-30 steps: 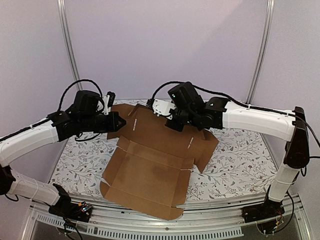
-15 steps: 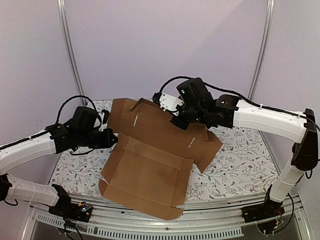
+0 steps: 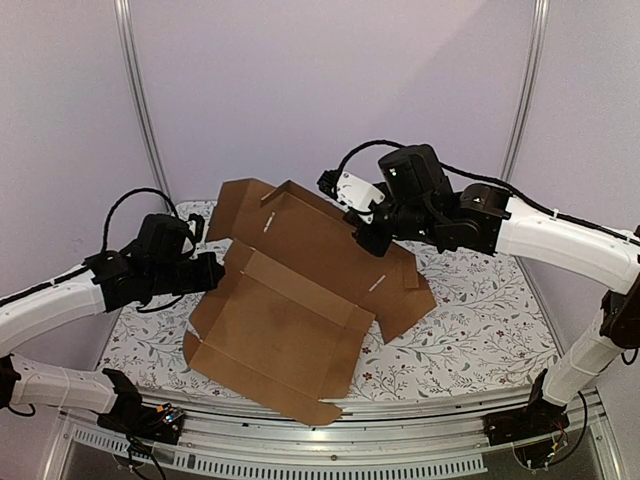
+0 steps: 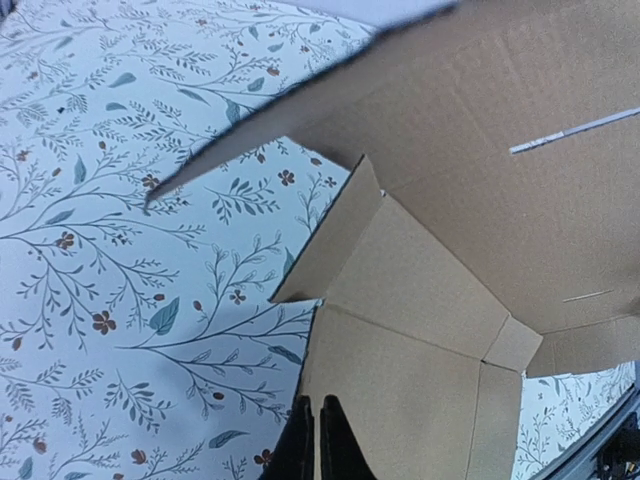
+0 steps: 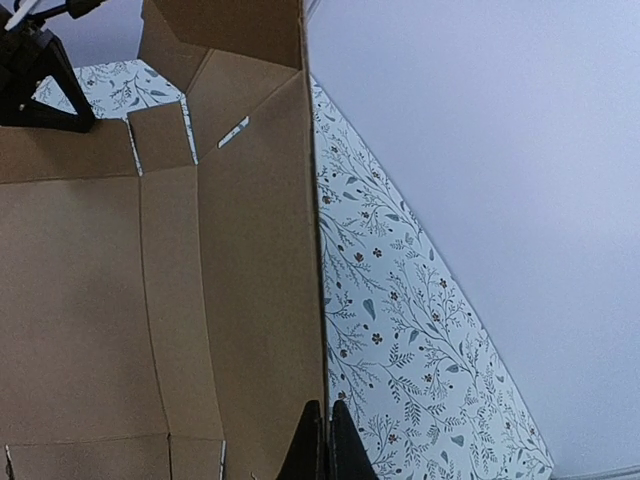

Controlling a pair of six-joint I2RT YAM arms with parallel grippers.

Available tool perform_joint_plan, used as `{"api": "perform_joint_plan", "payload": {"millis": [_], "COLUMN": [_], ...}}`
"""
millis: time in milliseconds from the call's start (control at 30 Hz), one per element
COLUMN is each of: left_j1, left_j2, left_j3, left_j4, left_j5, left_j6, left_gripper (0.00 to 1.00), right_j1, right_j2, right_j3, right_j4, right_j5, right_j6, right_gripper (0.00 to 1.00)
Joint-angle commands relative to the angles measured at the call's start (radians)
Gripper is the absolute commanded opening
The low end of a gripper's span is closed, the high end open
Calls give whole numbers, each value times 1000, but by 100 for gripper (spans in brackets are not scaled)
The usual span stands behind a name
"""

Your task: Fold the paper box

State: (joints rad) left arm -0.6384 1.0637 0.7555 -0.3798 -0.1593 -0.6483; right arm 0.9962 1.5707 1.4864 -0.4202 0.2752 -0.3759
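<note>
The paper box (image 3: pixel 290 320) is a brown die-cut cardboard sheet, partly creased, lying across the middle of the table. Its rear panel and flaps are tilted up off the table. My right gripper (image 3: pixel 365 238) is shut on the rear panel's edge. In the right wrist view that edge runs straight up from between the closed fingertips of that gripper (image 5: pixel 327 440), with the paper box (image 5: pixel 100 300) filling the left half. My left gripper (image 3: pixel 213 272) is shut at the sheet's left side. In the left wrist view its tips (image 4: pixel 318 440) lie over a flat panel of the paper box (image 4: pixel 420 300), just inside the panel's left edge.
The floral tablecloth (image 3: pixel 470 320) shows on both sides of the sheet. A lilac wall with two metal posts (image 3: pixel 140 100) stands close behind. A metal rail (image 3: pixel 400 440) with the arm bases runs along the near edge. The left arm (image 5: pixel 35 75) shows at the right wrist view's top left.
My right gripper has risen and moved right, tilting the rear panel up. The sheet has slid left and turned. My left gripper has dropped back toward the near left.
</note>
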Motion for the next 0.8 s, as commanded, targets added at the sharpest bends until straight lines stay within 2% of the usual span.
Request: {"api": "perform_joint_plan", "payload": {"millis": [0, 167, 767], "left_j1": [11, 14, 27], "left_j2": [-47, -81, -37], "left_j3": [4, -4, -18], "left_j4": [5, 15, 79], "left_j5": [-78, -137, -180], "left_j6": [1, 11, 56], "left_gripper": [4, 6, 6], "right_j1": [-3, -3, -2], "right_j2": [-26, -30, -102], "right_j3": [-15, -16, -30], "right_j4": [-7, -12, -23], "right_j5": [-32, -46, -128], "right_j6": [42, 56, 115], "right_gripper": [0, 0, 0]}}
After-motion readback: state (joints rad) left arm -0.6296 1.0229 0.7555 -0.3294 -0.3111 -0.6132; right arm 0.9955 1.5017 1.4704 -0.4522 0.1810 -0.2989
